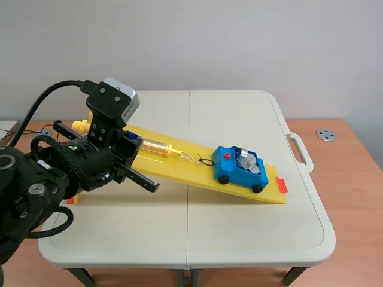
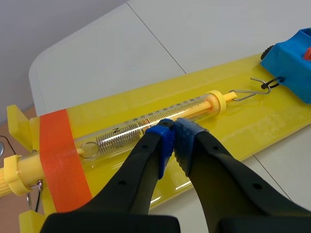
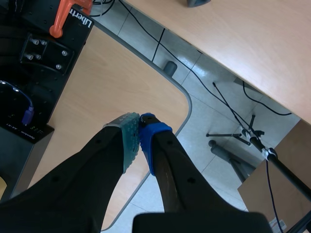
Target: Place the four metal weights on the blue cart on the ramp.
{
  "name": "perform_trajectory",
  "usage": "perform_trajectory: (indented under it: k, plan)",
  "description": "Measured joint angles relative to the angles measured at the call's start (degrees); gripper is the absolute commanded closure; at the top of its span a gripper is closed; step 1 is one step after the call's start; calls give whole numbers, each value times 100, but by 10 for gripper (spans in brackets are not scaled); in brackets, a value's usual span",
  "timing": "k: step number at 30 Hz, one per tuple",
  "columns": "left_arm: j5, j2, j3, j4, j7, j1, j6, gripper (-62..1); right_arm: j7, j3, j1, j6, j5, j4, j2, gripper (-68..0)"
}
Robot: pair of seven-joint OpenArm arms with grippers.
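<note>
Weights [image 1: 248, 161] in blue cart [image 1: 226, 169] ahead of left gripper [image 2: 174, 128], clenched empty; right gripper [image 3: 140, 124] likewise.

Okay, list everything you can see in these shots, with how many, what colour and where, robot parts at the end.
table: one, white, under everything
ramp: one, yellow, slanting across the table
cart: one, blue, near the ramp's low end
metal weights: several, silver, piled in the cart; exact count unclear
spring scale: one, clear with yellow ends, lying along the ramp
hook: one, wire, joining the scale to the cart
tape band: one, orange, across the ramp's upper end
metal discs: two, silver, on the wooden desk beside the table
left pincer: black, shut, tips at the spring scale
right pincer: black, shut, off the table above a desk edge and floor
</note>
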Motion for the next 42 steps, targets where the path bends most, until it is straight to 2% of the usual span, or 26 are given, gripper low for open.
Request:
perform_trajectory:
  k: [25, 30, 34, 39, 42]
  plan:
    - [0, 0, 0, 0, 2, 0, 0, -29, 2, 0, 0, 0, 0, 0, 0, -6]
    - [-4, 0, 0, 52, 516, 9, -2, -29, 118, 0, 61, 2, 0, 0, 0, -6]
    - [-184, -20, 0, 525, 1001, 210, -7, -29, 273, 0, 356, 2, -2, 0, 0, -6]
    - [-439, -83, 0, 1453, 1270, 796, -46, -33, 634, 0, 828, 2, -2, 0, 0, -6]
    - [-612, -181, -2, 1919, 1311, 1259, -61, -94, 942, 0, 1117, 2, -2, 0, -2, -7]
